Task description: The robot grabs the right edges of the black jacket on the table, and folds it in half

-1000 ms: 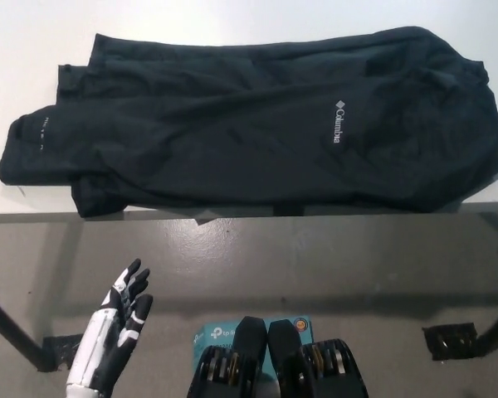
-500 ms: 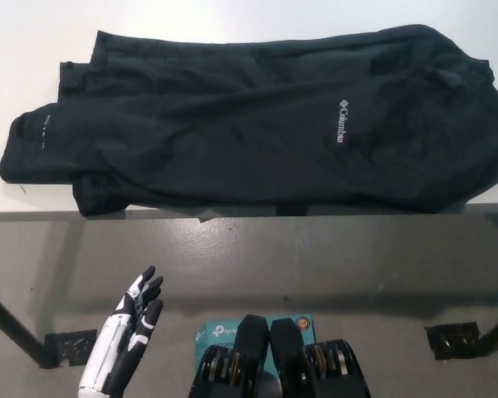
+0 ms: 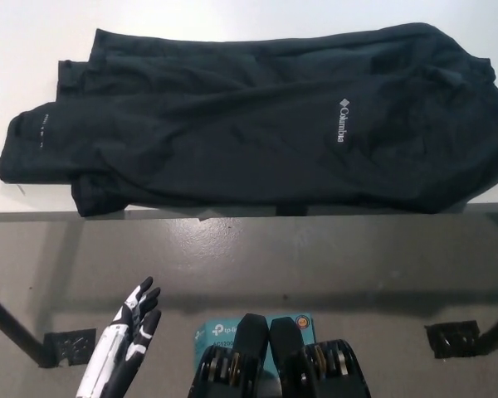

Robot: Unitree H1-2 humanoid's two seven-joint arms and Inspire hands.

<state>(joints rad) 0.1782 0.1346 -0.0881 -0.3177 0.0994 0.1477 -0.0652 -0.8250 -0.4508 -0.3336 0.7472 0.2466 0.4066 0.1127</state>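
Low at our left side, below the table edge and over the floor, our white left hand (image 3: 129,336) hung with its fingers spread and straight, holding nothing. Our black right hand was not in the frame at all.

Up and away from that hand, past the near edge of the white table (image 3: 33,33), lay the black jacket (image 3: 257,124). It sat spread flat along that edge, with a small part of its hem just overhanging the edge. Its long axis ran across us, side to side. The collar end lay far to the right of the hand, and the cuffs and hem end lay almost straight above it, to the left. A white logo (image 3: 341,121) sat right of the middle, its letters running up and down.

We judged the fold had not begun. The main risk was reach: the right edges lay well apart from our one visible hand, and the arm meant for that side was out of sight. The cloth looked thin, slick and creased in layers, so a shallow pinch might have caught only the top layer. Dragging it could also have pulled the jacket off the near edge, since it already lay so close to it.
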